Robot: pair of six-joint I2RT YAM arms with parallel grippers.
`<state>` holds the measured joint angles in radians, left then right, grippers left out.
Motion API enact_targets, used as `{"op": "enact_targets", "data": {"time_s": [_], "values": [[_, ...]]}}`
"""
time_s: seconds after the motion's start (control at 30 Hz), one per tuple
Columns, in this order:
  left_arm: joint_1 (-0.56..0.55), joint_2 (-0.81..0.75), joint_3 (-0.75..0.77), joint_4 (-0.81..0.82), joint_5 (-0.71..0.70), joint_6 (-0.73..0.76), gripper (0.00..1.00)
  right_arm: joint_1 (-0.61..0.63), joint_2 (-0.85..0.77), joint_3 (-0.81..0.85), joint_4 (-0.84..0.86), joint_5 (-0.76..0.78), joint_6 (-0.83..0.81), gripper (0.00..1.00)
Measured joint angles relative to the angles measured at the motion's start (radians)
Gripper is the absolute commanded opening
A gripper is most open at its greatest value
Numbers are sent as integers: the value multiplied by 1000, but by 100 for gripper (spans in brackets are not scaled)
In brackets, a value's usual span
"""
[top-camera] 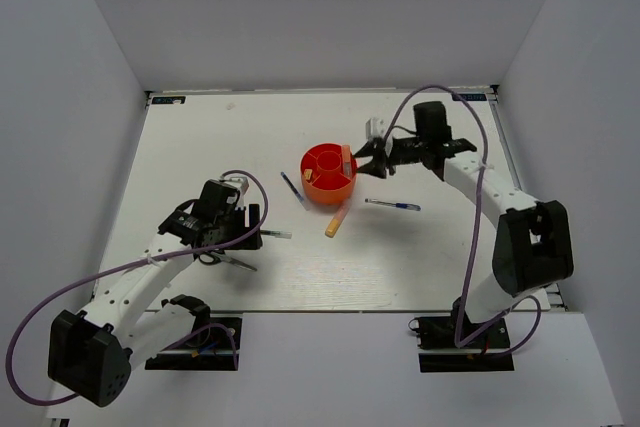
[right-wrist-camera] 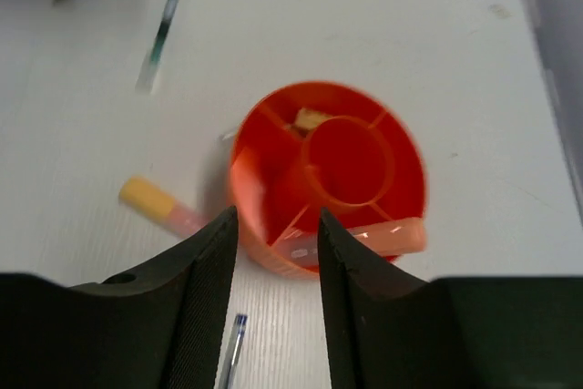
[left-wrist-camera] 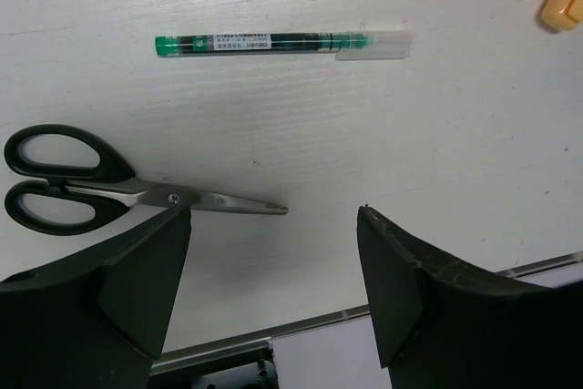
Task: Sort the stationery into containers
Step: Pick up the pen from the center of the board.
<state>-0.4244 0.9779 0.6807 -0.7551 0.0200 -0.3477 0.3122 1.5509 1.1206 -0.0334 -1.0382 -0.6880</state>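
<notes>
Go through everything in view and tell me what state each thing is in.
tub: upright, partly filled.
orange marker: leaning in a compartment of the tub, its end sticking out over the rim.
left gripper: fingers open, empty.
right gripper: fingers open, empty, at the tub.
scissors: shut, flat on the table.
green pen: capped, on the table.
yellow-orange marker: loose on the table.
blue pen beside the tub: loose on the table.
farther blue pen: loose on the table.
</notes>
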Motion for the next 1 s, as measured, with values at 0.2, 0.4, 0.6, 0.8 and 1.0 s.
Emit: {"op": "enact_targets", "data": {"time_s": [0.2, 0.4, 0.6, 0.8, 1.0], "values": [[3, -2, 0, 0, 13, 0, 83, 134, 52, -25, -602, 216, -863, 44], [4, -2, 0, 0, 16, 0, 83, 225, 80, -35, -743, 367, -1135, 45], [4, -2, 0, -1, 17, 0, 83, 338, 143, 12, -762, 481, -1234, 48], [4, -2, 0, -1, 18, 0, 83, 422, 236, 53, -777, 583, -1266, 48], [4, -2, 0, -2, 18, 4, 83, 463, 282, 126, -779, 635, -1262, 46]]}}
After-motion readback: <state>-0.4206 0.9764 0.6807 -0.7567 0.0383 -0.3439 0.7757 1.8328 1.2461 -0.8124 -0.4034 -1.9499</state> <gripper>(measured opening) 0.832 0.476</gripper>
